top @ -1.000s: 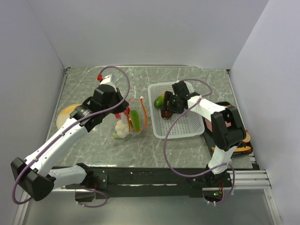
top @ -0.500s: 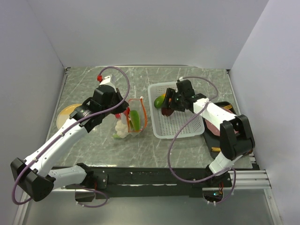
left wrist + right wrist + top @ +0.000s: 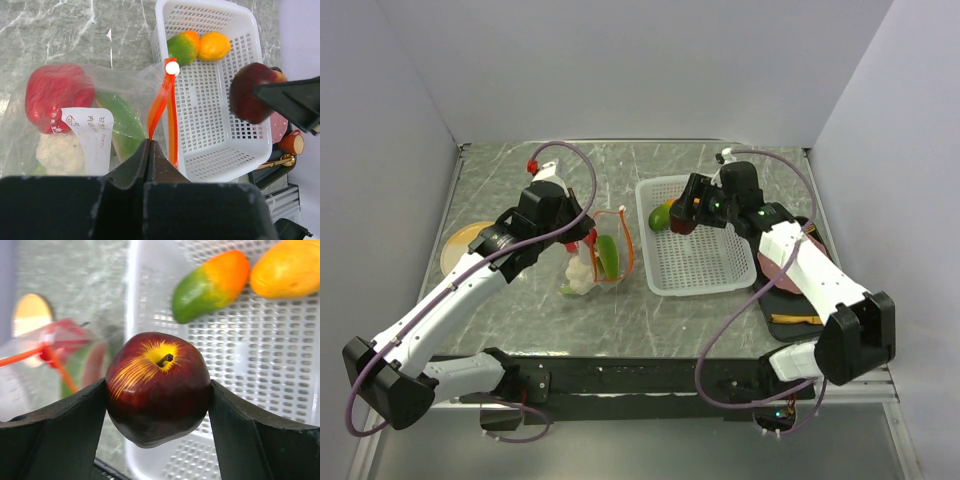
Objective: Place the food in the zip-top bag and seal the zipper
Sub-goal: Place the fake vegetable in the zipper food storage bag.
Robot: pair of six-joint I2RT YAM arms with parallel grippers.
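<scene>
The zip-top bag (image 3: 600,258) stands left of the white basket (image 3: 705,272). It holds a red pepper (image 3: 57,90), white cauliflower (image 3: 57,152) and a green watermelon slice (image 3: 122,125). My left gripper (image 3: 150,142) is shut on the orange-red zipper (image 3: 161,102) and holds the mouth up. My right gripper (image 3: 157,405) is shut on the dark purple ball (image 3: 156,375), held above the basket's left part, near the bag. The green-orange mango (image 3: 210,285) and the orange (image 3: 285,267) lie in the basket's far end.
A round yellow plate (image 3: 460,246) lies at the left. A black tray at the right holds the pink slab (image 3: 778,272) and yellow sticks (image 3: 795,320). Walls close in on the left, back and right.
My right gripper has lifted the dark purple ball out of the basket and its arm has swung outward. The left gripper and bag have not moved.
</scene>
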